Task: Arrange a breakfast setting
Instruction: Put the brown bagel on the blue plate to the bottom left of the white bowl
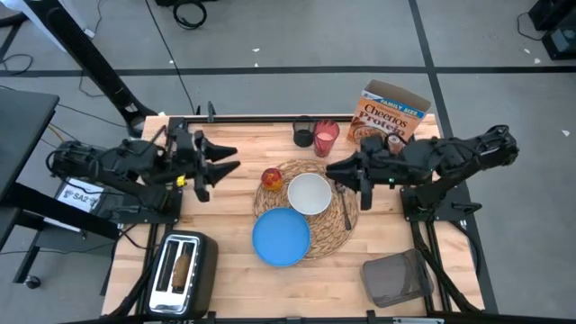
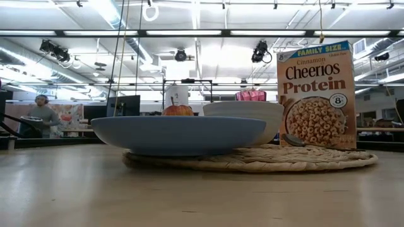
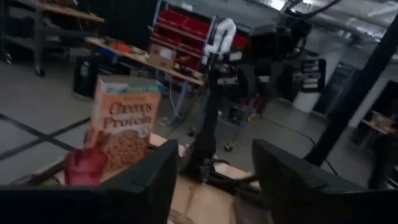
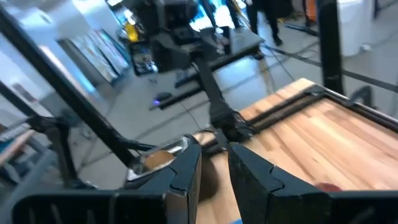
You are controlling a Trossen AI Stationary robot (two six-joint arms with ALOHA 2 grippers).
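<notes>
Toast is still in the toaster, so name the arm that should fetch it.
Left, probably. The toast slice sits in the toaster at the table's front-left corner, on the side of the left gripper; the right gripper hovers over the placemat's right edge.

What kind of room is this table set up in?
Likely a robotics lab or workshop: exposed ceiling with strip lights, red parts bins on shelving, and cables on the grey floor around the wooden table.

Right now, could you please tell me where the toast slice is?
In the high view, the toast slice sits in a slot of the silver toaster at the table's front left corner, left of the blue plate.
</notes>
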